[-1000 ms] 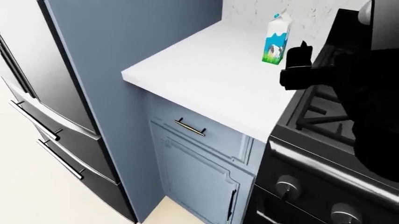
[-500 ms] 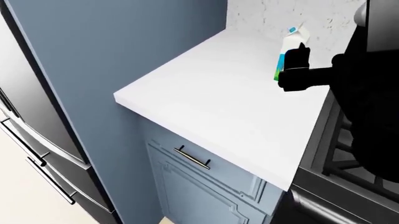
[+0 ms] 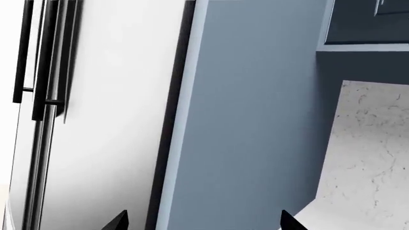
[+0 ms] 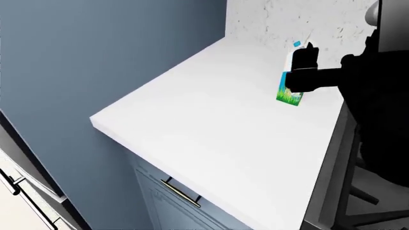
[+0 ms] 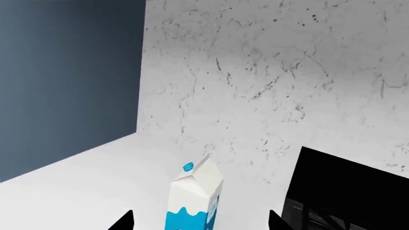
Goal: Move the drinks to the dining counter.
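One drink shows, the white-blue milk carton (image 5: 195, 196) with a blue cap, standing upright on a white counter near the speckled backsplash. In the right wrist view it stands ahead of my right gripper (image 5: 199, 223), in line with the gap between the two fingertips. That gripper is open and touches nothing. In the head view the right gripper (image 4: 301, 64) covers most of the carton (image 4: 288, 96), and only its green-and-blue lower part and cap show. My left gripper (image 3: 204, 221) is open and empty, facing a blue-grey panel. The dining counter is out of view.
The carton's counter (image 4: 204, 124) has light-blue cabinets and a brass handle (image 4: 182, 191) below. A black stove (image 5: 345, 191) adjoins it on the right. A tall blue-grey panel (image 4: 96, 57) and a steel fridge (image 3: 96, 120) stand to the left.
The head view has closed in on the counter and the fridge has slid nearly out of it. My right gripper now overlaps the carton instead of standing to its right.
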`<state>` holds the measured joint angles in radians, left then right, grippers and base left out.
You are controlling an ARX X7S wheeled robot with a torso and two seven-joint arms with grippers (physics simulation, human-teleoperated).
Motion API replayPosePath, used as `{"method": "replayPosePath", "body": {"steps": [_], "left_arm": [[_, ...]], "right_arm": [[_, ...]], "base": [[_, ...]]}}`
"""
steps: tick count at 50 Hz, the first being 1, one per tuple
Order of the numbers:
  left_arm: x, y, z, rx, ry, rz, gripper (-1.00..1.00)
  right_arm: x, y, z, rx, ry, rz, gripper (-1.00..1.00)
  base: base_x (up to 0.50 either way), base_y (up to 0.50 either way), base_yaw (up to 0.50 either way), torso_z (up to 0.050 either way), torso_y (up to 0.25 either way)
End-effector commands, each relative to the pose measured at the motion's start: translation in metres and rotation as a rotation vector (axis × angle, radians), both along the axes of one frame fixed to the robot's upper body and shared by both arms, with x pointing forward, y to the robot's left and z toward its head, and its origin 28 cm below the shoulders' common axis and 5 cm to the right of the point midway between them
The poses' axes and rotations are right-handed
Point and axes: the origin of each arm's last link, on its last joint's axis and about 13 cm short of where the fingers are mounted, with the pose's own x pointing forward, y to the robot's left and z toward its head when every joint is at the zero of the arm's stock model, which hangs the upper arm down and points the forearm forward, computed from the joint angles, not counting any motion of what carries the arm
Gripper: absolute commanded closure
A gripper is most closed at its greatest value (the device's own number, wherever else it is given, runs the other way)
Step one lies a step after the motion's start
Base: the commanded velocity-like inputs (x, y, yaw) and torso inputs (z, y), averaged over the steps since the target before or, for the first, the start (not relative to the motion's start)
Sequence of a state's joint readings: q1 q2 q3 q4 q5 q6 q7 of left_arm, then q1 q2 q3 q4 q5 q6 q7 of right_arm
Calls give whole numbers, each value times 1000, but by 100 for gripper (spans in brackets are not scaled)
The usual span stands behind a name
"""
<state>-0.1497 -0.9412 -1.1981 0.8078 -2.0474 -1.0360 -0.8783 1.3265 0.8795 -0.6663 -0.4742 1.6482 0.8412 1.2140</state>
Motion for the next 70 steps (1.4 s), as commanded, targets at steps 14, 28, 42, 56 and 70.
{"method": "replayPosePath", "body": {"steps": [14, 28, 42, 56, 70], "left_arm": [[1, 0, -1, 1, 4, 1, -100], [3, 0, -5, -1, 16, 0, -100], [3, 1, -7, -5, 20, 5, -100], [4, 2, -9, -6, 29, 8, -100], [3, 3, -11, -5, 34, 14, -100]], "right_arm": [[10, -1, -15, 54, 192, 18, -100], [15, 5, -13, 124, 238, 131, -100], [37, 5, -9, 172, 247, 192, -100], [51, 3, -11, 173, 250, 145, -100], [72, 5, -14, 176, 270, 85, -100]], "base": [[0, 0, 0, 0, 0], [0, 0, 0, 0, 0], [0, 0, 0, 0, 0], [0, 0, 0, 0, 0], [0, 0, 0, 0, 0]]}}
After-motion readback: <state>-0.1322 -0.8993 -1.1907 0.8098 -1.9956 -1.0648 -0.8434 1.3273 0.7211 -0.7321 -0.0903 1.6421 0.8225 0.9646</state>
